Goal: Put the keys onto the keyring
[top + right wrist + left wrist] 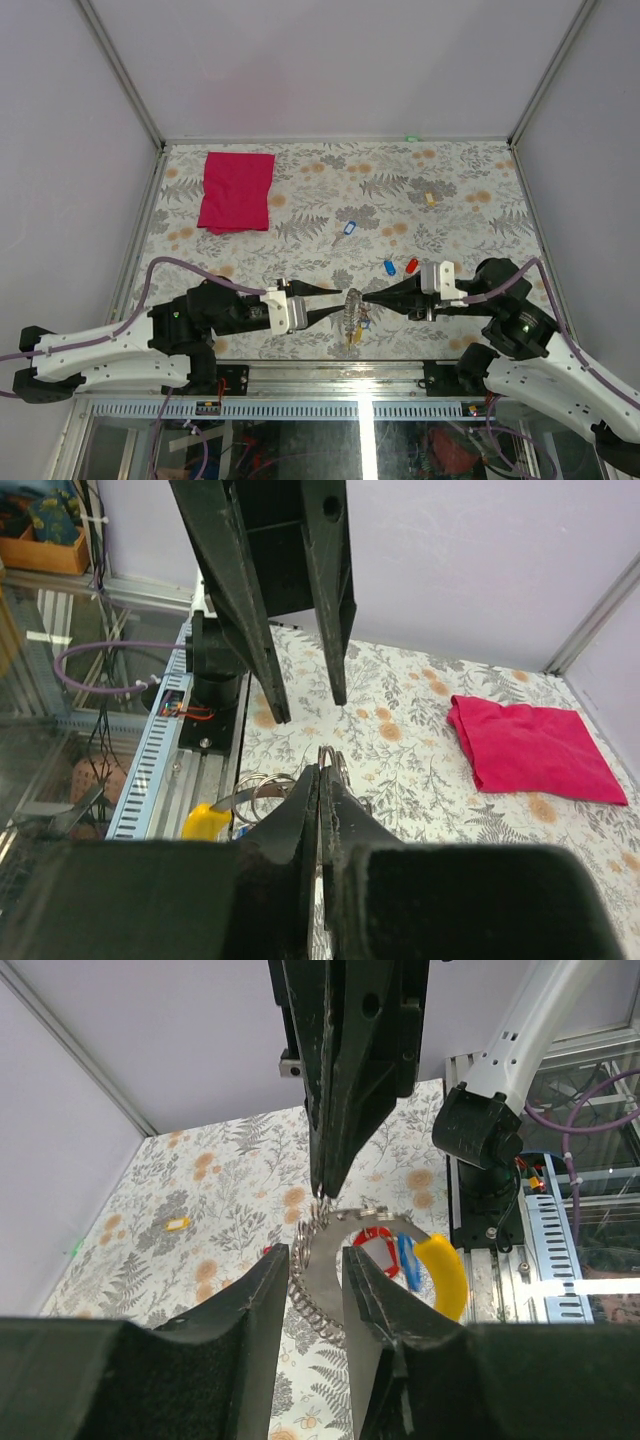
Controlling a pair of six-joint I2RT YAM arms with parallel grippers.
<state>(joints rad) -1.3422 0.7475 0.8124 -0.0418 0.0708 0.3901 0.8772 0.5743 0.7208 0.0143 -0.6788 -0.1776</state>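
The keyring (352, 310) hangs above the table's front edge between my two grippers. My right gripper (368, 297) is shut on its thin ring (327, 753). My left gripper (337, 305) is open, both fingertips just short of the keyring, jaws apart. Tags in red (378, 1245), blue (405, 1260) and yellow (445, 1275) hang from the keyring. The yellow tag also shows in the top view (352, 338). Loose keys lie on the table: one with a blue tag (348, 229), another blue (389, 267), and a red one (411, 265).
A red cloth (237, 190) lies at the back left. A small tan block (430, 198) lies at the back right. The metal rail and cable tray (330, 405) run along the table's near edge, just below the grippers.
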